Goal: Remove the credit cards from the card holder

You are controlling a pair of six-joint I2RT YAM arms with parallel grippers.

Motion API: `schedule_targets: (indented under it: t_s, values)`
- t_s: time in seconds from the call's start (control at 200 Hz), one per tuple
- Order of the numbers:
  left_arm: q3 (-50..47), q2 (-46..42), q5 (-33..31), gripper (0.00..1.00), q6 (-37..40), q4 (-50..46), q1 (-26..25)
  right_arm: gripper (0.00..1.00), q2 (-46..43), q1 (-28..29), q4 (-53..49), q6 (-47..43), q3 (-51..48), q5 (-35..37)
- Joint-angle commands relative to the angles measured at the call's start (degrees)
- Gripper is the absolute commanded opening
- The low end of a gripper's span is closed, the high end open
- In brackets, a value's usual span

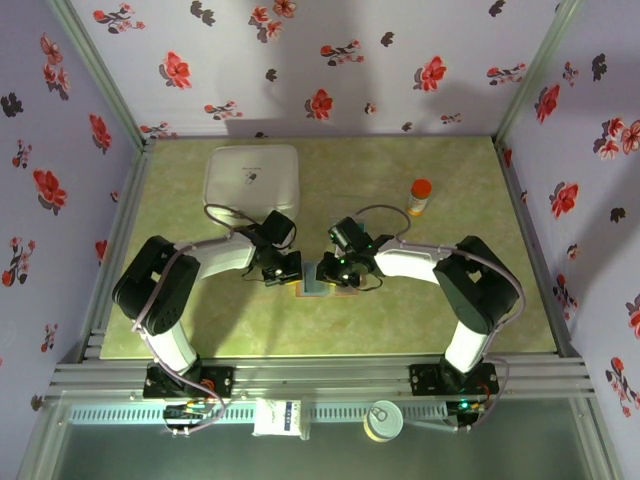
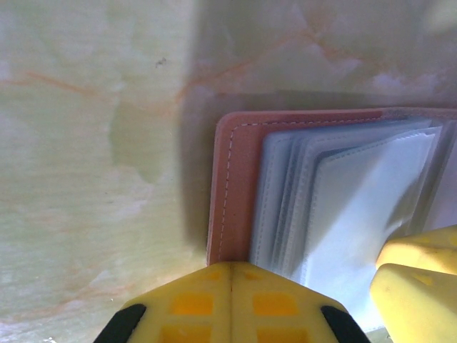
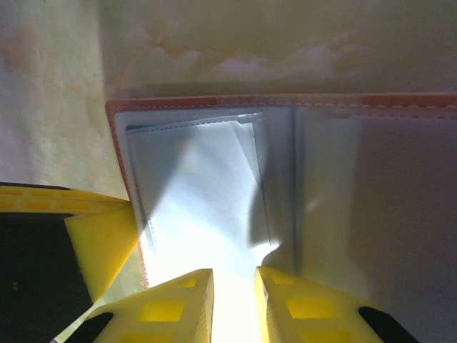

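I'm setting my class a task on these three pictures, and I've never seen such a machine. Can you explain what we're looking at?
Two robot arms stand mounted on a metal rail beside a green table. One picture looks down from above; the other two come from wrist cameras, so yellow fingers show. On the table: a white box, an orange-capped bottle, an open card holder. The left gripper is shut at the holder's leather edge. The right gripper has its fingers slightly apart over a clear pocket; whether they pinch it is unclear.
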Motion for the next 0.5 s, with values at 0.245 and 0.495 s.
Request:
schedule_targets:
  t_s: [0.245, 0.495]
  values:
    - [-0.36, 0.55, -3.28, 0.00, 1.55, -3.57, 0.66, 0.23, -1.75, -0.09, -3.15, -0.91, -1.41, 3.39]
    - [0.42, -1.35, -3.76, 0.00, 1.37, -4.14, 0.71, 0.21, -2.18, -0.61, -0.74, -0.13, -3.23, 2.82]
